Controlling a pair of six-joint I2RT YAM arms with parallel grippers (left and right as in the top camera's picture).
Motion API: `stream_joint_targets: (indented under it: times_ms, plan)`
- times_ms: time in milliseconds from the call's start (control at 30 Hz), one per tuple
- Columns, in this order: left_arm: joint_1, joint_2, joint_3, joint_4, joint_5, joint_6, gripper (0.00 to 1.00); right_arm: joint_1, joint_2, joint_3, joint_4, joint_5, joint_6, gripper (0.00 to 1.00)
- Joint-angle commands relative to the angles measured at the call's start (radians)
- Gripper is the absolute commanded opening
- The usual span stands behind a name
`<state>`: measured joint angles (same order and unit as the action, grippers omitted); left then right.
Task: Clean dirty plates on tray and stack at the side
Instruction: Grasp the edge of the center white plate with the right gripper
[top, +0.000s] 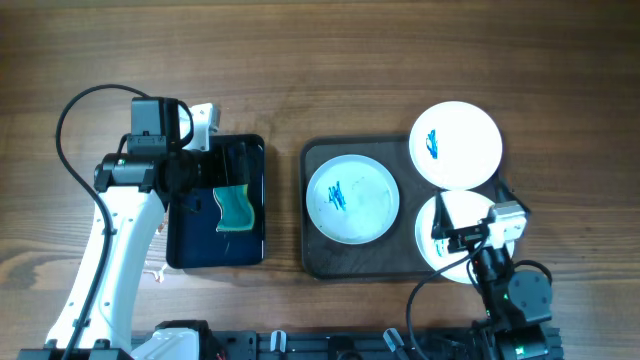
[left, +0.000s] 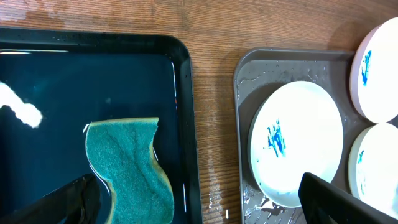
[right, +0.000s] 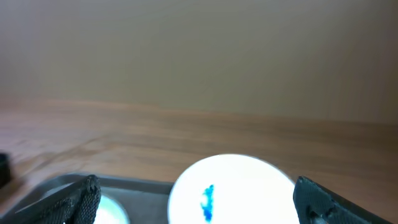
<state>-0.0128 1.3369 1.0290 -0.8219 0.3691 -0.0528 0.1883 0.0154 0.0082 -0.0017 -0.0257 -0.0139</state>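
Note:
Three white plates sit at the dark brown tray (top: 322, 262). The middle plate (top: 352, 198) has a blue smear and lies flat in the tray. The far right plate (top: 456, 144) has a blue smear and overlaps the tray's back rim. The near right plate (top: 452, 207) is partly hidden under my right gripper (top: 462, 238), which is open and empty above it. My left gripper (top: 222, 165) is open and empty over the black tray, above a teal sponge (top: 235, 208). The right wrist view shows the far plate (right: 230, 186) between the open fingers (right: 202, 208).
The glossy black tray (top: 180, 255) holding the sponge (left: 127, 165) lies left of the brown tray (left: 249, 81), with a strip of wooden table (top: 283, 200) between them. The left wrist view shows the middle plate (left: 298, 143) and wet patches on the brown tray.

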Motion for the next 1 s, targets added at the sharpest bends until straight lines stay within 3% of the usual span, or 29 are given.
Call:
stream_joint_targets:
  times_ms: [0,100,267,367,500,633,667,700,733,767,800,833,867,900,933,967]
  plan:
    - [0.005,0.000,0.015,0.005,0.023,0.019,1.00,0.003,0.018,0.068,-0.063,-0.134,0.025,1.00]
    - [0.005,0.000,0.014,0.009,0.023,0.019,1.00,0.003,0.131,0.208,-0.161,-0.156,0.024,1.00]
    - [0.005,0.000,0.014,0.018,0.024,0.019,1.00,0.003,0.545,0.547,-0.340,-0.195,0.043,1.00]
    - [0.005,0.000,0.014,0.014,0.024,0.019,1.00,0.003,0.813,0.780,-0.529,-0.220,0.069,1.00]
    - [0.005,0.000,0.015,-0.001,0.024,0.019,1.00,0.003,1.180,1.077,-0.938,-0.220,0.256,1.00]
    - [0.005,0.000,0.014,0.003,0.024,0.019,1.00,0.003,1.379,1.106,-1.141,-0.232,0.286,1.00]
    - [0.005,0.000,0.015,0.000,0.024,0.019,0.74,0.003,1.415,1.106,-1.152,-0.232,0.256,1.00]
    - [0.005,0.000,0.015,0.001,0.024,0.019,0.67,0.003,1.440,1.106,-1.142,-0.239,0.250,1.00]
    - [0.005,0.000,0.015,0.004,0.024,0.019,0.93,0.003,1.458,1.106,-1.119,-0.239,0.261,1.00]
    - [0.005,0.000,0.015,0.003,0.024,0.019,0.94,0.003,1.472,1.106,-1.117,-0.240,0.259,1.00]
    - [0.005,0.000,0.015,0.003,0.024,0.019,0.58,0.003,1.477,1.106,-1.104,-0.254,0.248,1.00]
    - [0.005,0.000,0.014,0.003,0.024,0.019,0.44,0.003,1.477,1.106,-1.081,-0.304,0.220,1.00]
    - [0.005,0.000,0.015,0.003,0.024,0.019,0.50,0.003,1.477,1.106,-1.068,-0.332,0.209,1.00]
    - [0.005,0.000,0.015,-0.003,0.024,0.019,0.46,0.003,1.477,1.106,-1.035,-0.369,0.200,1.00]
    - [0.005,0.000,0.015,-0.004,0.023,0.020,0.04,0.003,1.477,1.106,-1.016,-0.385,0.200,1.00]
    - [0.005,0.000,0.015,0.002,0.023,0.020,0.14,0.003,1.477,1.106,-1.007,-0.385,0.200,1.00]
